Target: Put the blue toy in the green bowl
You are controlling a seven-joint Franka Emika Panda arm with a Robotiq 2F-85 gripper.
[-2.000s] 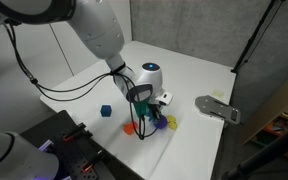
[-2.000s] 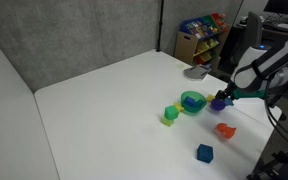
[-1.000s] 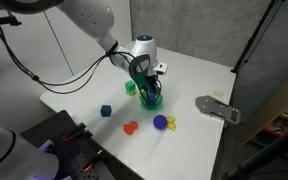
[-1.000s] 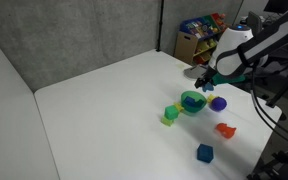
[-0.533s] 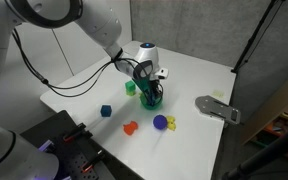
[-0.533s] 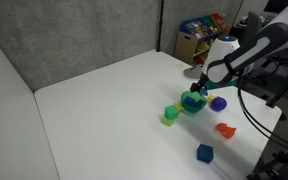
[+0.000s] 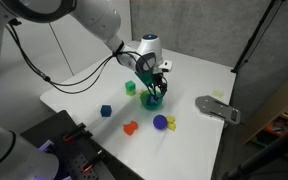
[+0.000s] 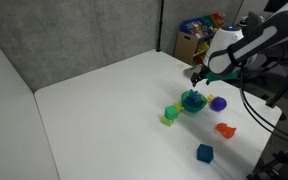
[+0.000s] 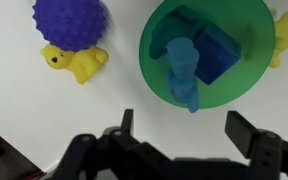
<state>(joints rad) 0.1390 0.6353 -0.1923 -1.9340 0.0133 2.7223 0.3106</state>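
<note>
In the wrist view the light-blue lumpy toy (image 9: 182, 62) lies inside the round green bowl (image 9: 246, 22), one end reaching over the near rim. A darker blue piece (image 9: 220, 50) sits beside it in the bowl. My gripper (image 9: 186, 128) hangs open just above, its two dark fingers (image 9: 246, 130) spread wide with nothing between them. Both exterior views show the gripper (image 7: 152, 84) (image 8: 201, 78) directly over the bowl (image 7: 152, 101) (image 8: 193, 103).
A purple spiky ball (image 9: 69, 22) (image 8: 218, 102) and a yellow toy (image 9: 74, 62) lie close beside the bowl. A green cube (image 7: 130, 88), a dark blue cube (image 7: 105, 111), a red-orange toy (image 7: 130, 127) and a grey object (image 7: 217, 107) lie on the white table.
The gripper carried the blue toy over the bowl, lowered, then opened and let it go into the bowl; it has lifted slightly since.
</note>
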